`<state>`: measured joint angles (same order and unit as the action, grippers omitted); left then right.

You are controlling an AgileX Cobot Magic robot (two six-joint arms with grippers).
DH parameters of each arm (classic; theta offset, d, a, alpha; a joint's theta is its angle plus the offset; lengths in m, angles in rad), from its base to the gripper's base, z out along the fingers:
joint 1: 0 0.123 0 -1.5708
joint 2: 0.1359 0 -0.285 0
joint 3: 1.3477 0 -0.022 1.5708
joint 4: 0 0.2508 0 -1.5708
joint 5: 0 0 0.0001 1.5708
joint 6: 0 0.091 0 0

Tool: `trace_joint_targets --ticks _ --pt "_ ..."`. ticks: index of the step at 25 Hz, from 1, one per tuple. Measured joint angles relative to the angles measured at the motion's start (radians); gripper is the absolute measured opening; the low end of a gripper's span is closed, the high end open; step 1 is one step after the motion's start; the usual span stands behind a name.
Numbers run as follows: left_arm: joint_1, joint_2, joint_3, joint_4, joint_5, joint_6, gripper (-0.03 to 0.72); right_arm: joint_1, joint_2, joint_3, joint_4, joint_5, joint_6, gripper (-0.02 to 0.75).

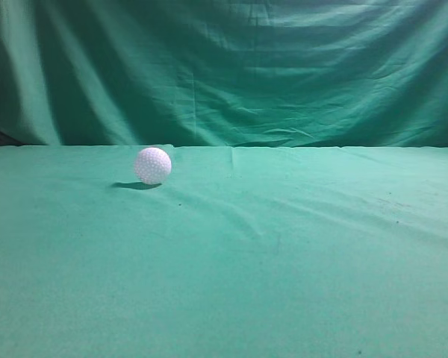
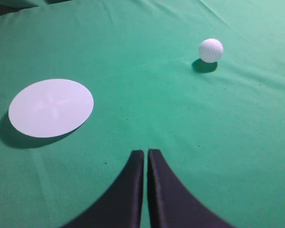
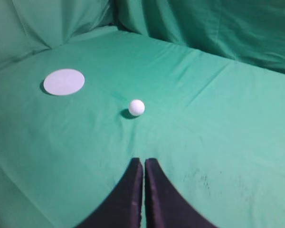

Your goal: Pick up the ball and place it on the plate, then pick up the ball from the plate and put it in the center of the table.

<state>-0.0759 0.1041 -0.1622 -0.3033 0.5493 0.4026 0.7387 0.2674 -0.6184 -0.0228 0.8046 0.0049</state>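
Ball [image 2: 211,50] sits loose on cloth well apart from my plate [image 2: 51,108]; with both grippers [image 2: 146,154] [image 3: 143,161] pinched together, I risk nudging it rolling.

the ball [image 1: 152,165] is white with a fine dimpled pattern all over and throws a dark green shadow onto the tabletop [image 1: 299,261], which is covered in a bright, even green cloth with faint wrinkles and a few tiny dark specks. the backdrop cloth [image 1: 231,67] is a deeper, darker green with shaded folds, and the plate [image 2: 51,108] is a pale bluish white with a faint lighter cross pattern at its middle. the left tool [image 2: 146,156] and the right tool [image 3: 143,164] are both plain matte black.
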Motion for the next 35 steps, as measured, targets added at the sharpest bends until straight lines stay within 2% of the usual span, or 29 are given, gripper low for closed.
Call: trace_joint_targets --ticks 5,10,15,29,31,35 --pt "0.000 0.000 0.012 0.000 -0.032 0.000 0.000 0.000 -0.045 0.167 -0.006 -0.091 0.000 0.000" --pt "0.000 0.000 0.012 0.000 -0.032 0.002 0.000 0.000 -0.046 0.337 -0.020 -0.262 0.028 0.000" --pt "0.000 0.000 0.012 0.000 -0.032 0.002 0.000 0.000 -0.046 0.417 -0.020 -0.425 0.076 0.000" --pt "0.000 0.000 0.012 0.000 -0.032 0.002 0.000 -0.004 -0.054 0.428 -0.052 -0.382 0.085 0.000" --pt "0.000 0.000 0.012 0.000 -0.032 0.002 0.000 -0.040 -0.081 0.429 -0.054 -0.382 0.089 0.000" --pt "0.000 0.000 0.012 0.000 -0.032 0.002 0.000 -0.204 -0.167 0.472 -0.055 -0.408 0.092 0.000"
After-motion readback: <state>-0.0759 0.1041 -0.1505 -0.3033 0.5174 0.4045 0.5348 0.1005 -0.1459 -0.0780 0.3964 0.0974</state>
